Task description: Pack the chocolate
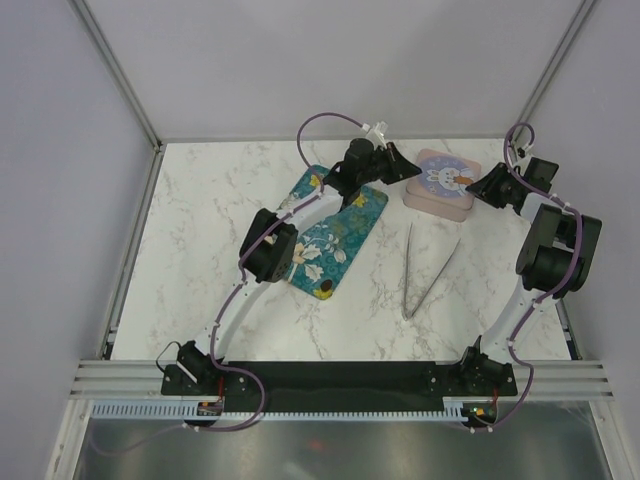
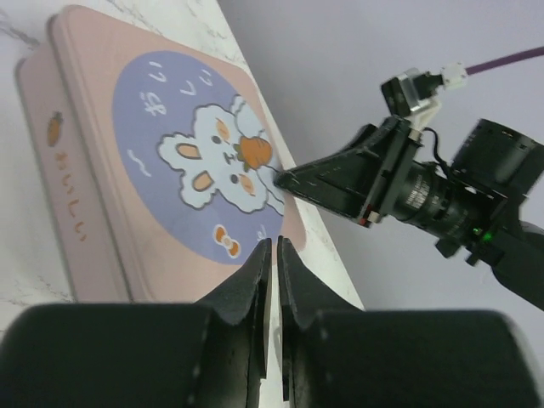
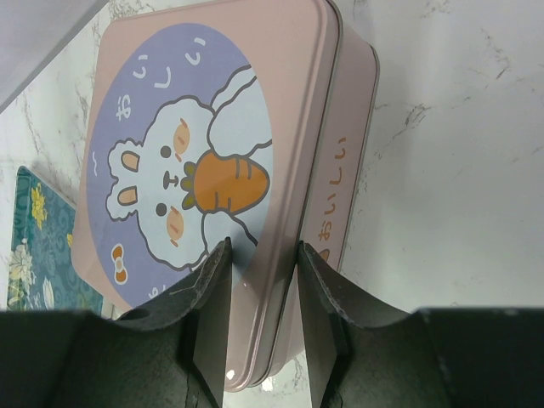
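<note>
No chocolate shows in any view. A pink tin (image 1: 443, 182) with a rabbit and carrot on its closed lid stands at the back of the table; it also shows in the left wrist view (image 2: 127, 127) and the right wrist view (image 3: 195, 110). My left gripper (image 1: 410, 168) is shut and empty, its tips (image 2: 274, 244) just over the tin's left edge. My right gripper (image 1: 480, 188) is closed on the lid's right rim, one jaw over the lid and one beside the tin's wall. It also shows in the left wrist view (image 2: 287, 178).
A teal tray (image 1: 335, 245) printed with yellow and white flowers lies left of the tin, partly under my left arm; a corner shows in the right wrist view (image 3: 34, 246). Metal tongs (image 1: 425, 270) lie on the marble in front of the tin. Walls enclose the table.
</note>
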### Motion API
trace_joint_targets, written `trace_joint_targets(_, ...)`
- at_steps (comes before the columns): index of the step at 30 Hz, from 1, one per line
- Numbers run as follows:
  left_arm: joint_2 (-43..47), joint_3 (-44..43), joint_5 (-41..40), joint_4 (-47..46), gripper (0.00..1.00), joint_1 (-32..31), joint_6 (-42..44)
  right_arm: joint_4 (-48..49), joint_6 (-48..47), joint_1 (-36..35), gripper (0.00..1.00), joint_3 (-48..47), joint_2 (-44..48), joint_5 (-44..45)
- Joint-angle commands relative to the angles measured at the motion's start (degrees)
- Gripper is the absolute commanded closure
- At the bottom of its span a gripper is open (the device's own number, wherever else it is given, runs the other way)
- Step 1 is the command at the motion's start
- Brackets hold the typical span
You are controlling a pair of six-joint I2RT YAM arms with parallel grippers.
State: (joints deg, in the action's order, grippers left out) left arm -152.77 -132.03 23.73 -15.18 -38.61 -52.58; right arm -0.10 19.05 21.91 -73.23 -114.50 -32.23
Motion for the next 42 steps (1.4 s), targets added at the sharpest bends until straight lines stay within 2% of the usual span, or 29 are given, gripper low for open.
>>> trace_joint_targets(1, -2.26, -2.8, -5.07, 4.88, 0.88, -0.76, 5.35, -13.0, -5.43, -1.43, 0.98, 3.27, -5.91, 4.28)
trace_joint_targets(4, -4.11, -4.02, -5.71, 13.31, 0.91, -1.56, 10.02, -13.52, -5.43, -1.43, 0.98, 2.92, -5.48, 4.37)
trace_joint_targets(6, -4.47, -2.98, -4.48, 17.09, 0.93, -1.73, 10.21, -13.61, -5.16, -1.43, 0.98, 2.57, -5.47, 4.45)
trace_joint_targets(10, -2.54, -0.08, -5.09, 17.91, 0.93, -1.91, 13.37, -13.7, -4.64, -1.35, 0.95, 2.48, -5.3, 3.66)
trace_joint_targets(15, -1.31, -0.6, -4.83, 17.99, 0.92, -2.0, 13.91, -13.79, -4.28, -1.43, 0.92, 2.74, -5.39, 3.49)
trace_joint_targets(19, -1.13, -0.42, -4.3, 17.82, 0.91, -1.91, 13.47, -13.7, -2.27, -1.43, 0.85, 1.7, -3.2, 2.52)
trace_joint_targets(21, -1.3, -0.42, -3.95, 17.2, 0.91, -1.91, 13.12, -14.14, -0.43, -1.26, 0.77, 0.64, -1.96, 3.57)
trace_joint_targets(23, -1.92, -0.51, -3.43, 16.24, 0.91, -1.64, 11.89, -15.89, 0.11, -0.82, 0.64, -1.29, -0.21, 5.58)
trace_joint_targets(28, -2.62, -0.42, -1.75, 15.44, 0.91, -1.47, 9.86, -19.84, 0.37, -0.29, 0.54, -4.72, 3.48, 10.6)
trace_joint_targets(33, -2.88, -0.51, -1.4, 12.81, 0.91, -1.56, 9.08, -21.17, 2.3, -0.2, 0.53, -7.62, 4.81, 12.98)
trace_joint_targets(36, -2.89, -0.51, -1.23, 12.02, 0.91, -1.56, 8.63, -20.21, 3.71, -0.73, 0.57, -9.47, 4.46, 10.97)
trace_joint_targets(39, -3.06, -0.42, -0.79, 11.23, 0.92, -1.56, 7.93, -15.82, 5.12, -3.01, 0.81, -11.49, 3.59, 7.02)
trace_joint_targets(40, -3.06, -0.42, -0.53, 10.96, 0.92, -1.56, 7.67, -10.33, 6.95, -3.45, 0.92, -11.41, 2.97, 0.56)
trace_joint_targets(42, -3.24, -0.42, -0.26, 10.61, 0.92, -1.56, 6.88, -3.19, 15.28, -4.33, 0.97, -11.06, 0.7, -5.01)
